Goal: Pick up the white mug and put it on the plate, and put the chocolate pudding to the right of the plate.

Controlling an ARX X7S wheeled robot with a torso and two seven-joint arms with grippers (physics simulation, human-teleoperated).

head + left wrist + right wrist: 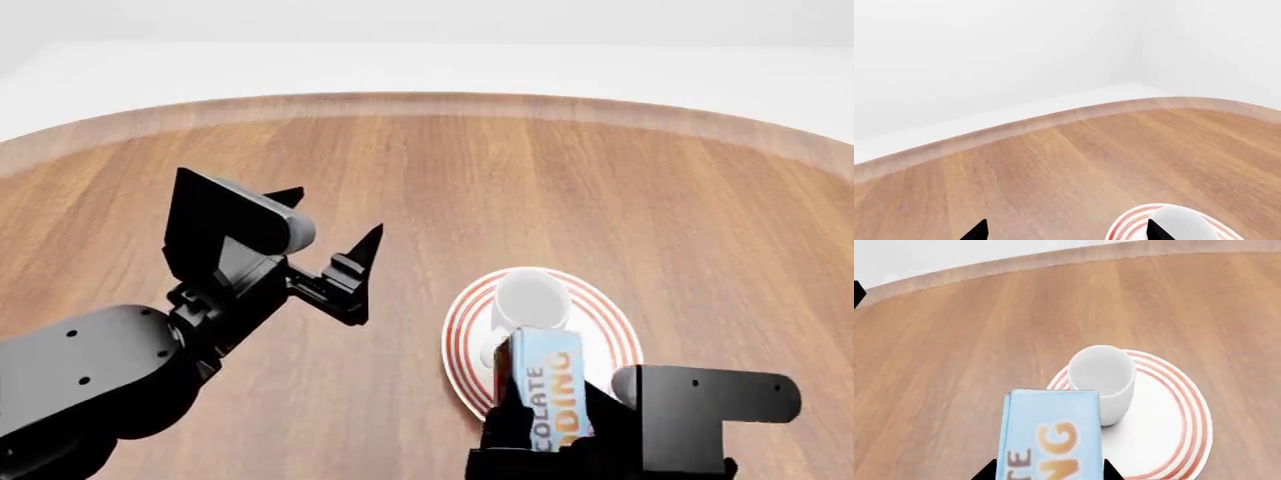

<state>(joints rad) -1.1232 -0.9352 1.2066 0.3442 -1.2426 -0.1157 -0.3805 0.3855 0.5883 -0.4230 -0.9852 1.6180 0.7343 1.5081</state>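
White mug (529, 299) upright on plate (605, 312) — chocolate pudding (547, 388) in right pincer (1051, 469), left pincer (331, 232) wide

head: high, looking down | wrists: low, close | all 3 share plate (607, 320)

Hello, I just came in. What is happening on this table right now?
A two-armed robot is tidying a wooden table. The white mug already stands on the plate. The right hand holds the chocolate pudding raised above the near side of the plate; it is not yet set down to the plate's right. The left hand hangs open and empty to the left of the plate.
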